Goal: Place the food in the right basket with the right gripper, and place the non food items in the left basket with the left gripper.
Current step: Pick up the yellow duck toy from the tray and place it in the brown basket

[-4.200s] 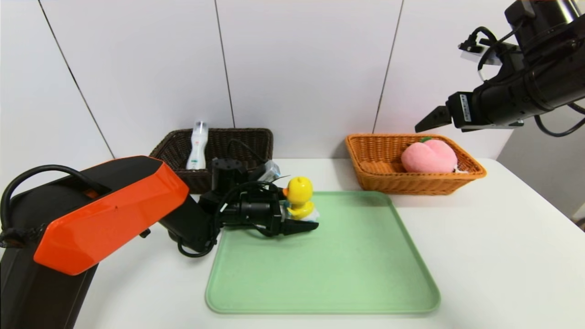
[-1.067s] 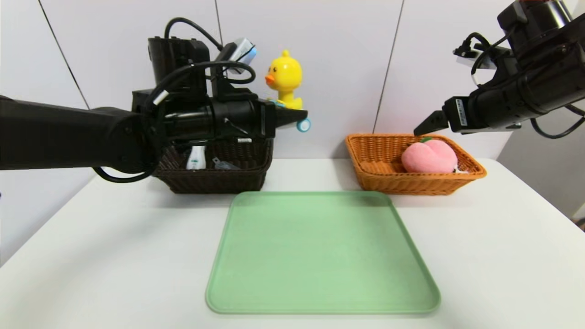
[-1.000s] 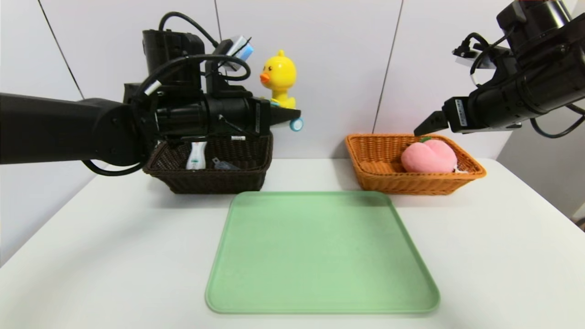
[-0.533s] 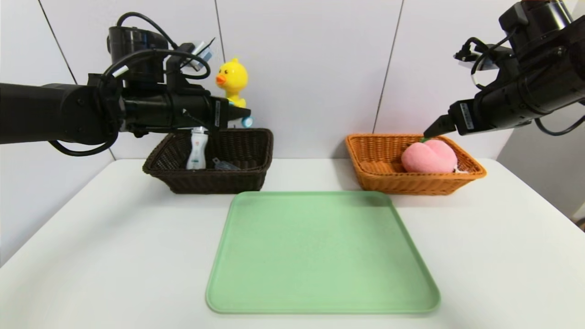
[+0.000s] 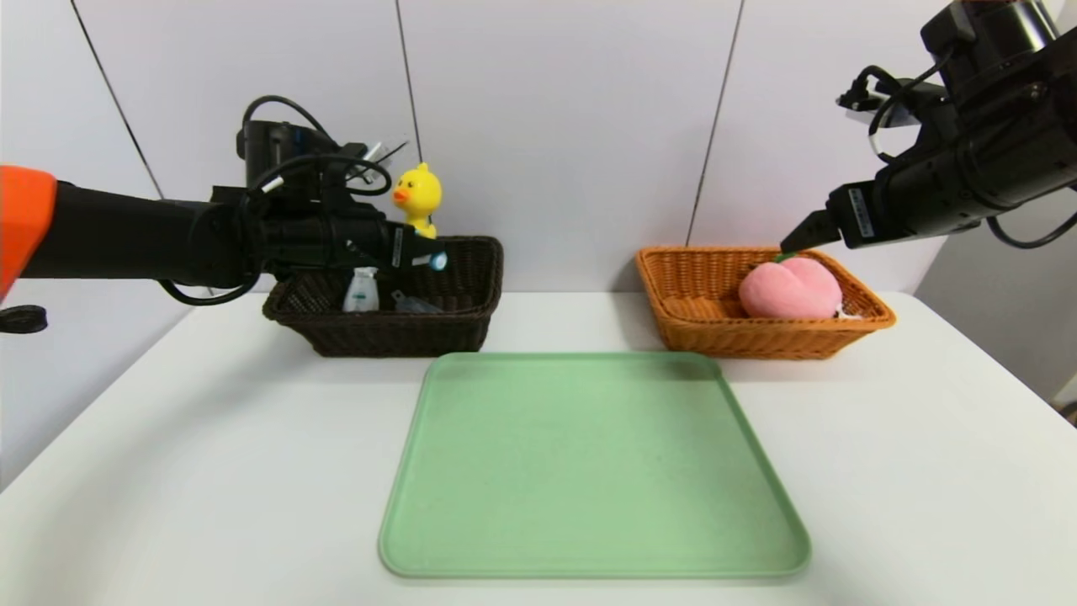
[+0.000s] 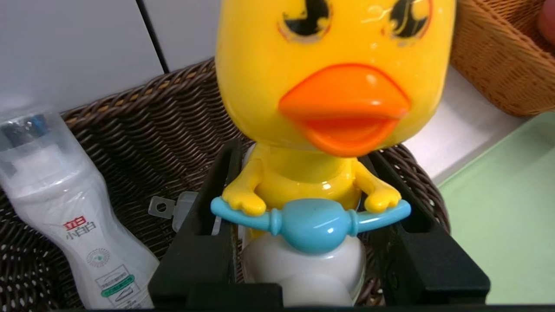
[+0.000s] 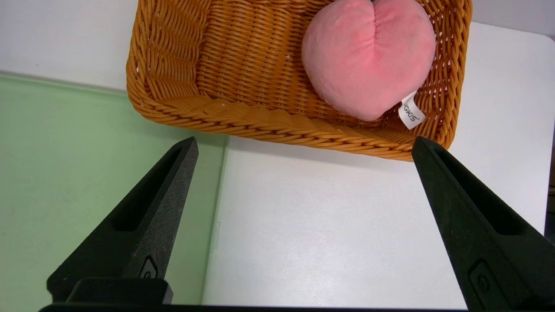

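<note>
**Duck carried down over the dark basket**

Since half a second ago the left gripper (image 5: 425, 249) has dropped lower and swung farther back toward the wall, so the yellow duck toy (image 5: 417, 199) it carries now sits just above the rim of the dark brown basket (image 5: 471, 324), where before it was held well clear above it. The right arm has hardly shifted.

In the left wrist view the two black fingers (image 6: 204, 242) are closed against the white base of the duck toy (image 6: 329, 99), one on each side, with the blue handlebar lying across in front of them. The duck stands upright in the grip, its beak turned toward the robot's left in the head view. Beneath it, inside the basket (image 6: 143, 125), the white bottle (image 6: 71, 216) leans against the wall on the robot's left side, and a corner of the grey translucent case (image 6: 175, 208) shows on the basket floor just beside the gripper.

The right gripper (image 7: 303, 208) hangs in the air above the near edge of the orange-tan basket (image 5: 698, 337), its fingers (image 7: 147, 225) spread wide and holding nothing. The pink plush peach (image 5: 791, 287) lies inside that basket toward its right end, white tag (image 7: 409, 113) hanging against the wicker.

The green tray (image 5: 589, 471) lies on the white table (image 5: 210, 471) in front of both baskets.
</note>
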